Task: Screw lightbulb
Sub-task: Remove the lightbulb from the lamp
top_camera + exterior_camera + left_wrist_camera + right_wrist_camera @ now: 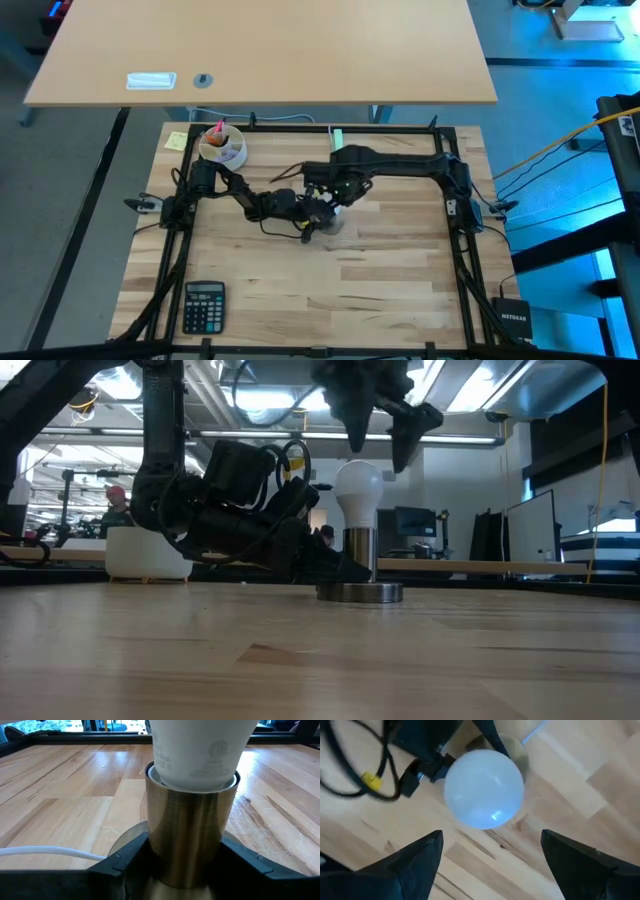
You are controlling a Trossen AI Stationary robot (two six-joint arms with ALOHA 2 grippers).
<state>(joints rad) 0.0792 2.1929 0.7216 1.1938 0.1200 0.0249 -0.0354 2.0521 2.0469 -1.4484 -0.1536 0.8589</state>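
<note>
The white lightbulb [358,485] stands upright with its neck in a brass-coloured socket tube [187,835], which rises from a round grey base [360,592] at the table's middle. My left gripper [187,870] lies low and nearly level at the tube, shut on it. My right gripper [490,865] hangs just above the lightbulb [484,787], pointing down. It is open, its fingers [405,440] clear of the glass. A white cord [50,851] runs off from the base. My left gripper pinches the socket tube's lower part [150,845] between its two fingers [125,862], one on each side. The fingers come in nearly level from the table's left, just above the base. The socket stands upright on the table with the lightbulb in its top.
A calculator [204,305] lies near the front left. A white bowl [222,148] with small items and a yellow note [177,141] are at the back left. A pale green plug block [338,137] sits at the back edge. Bare wood lies in front of the socket.
</note>
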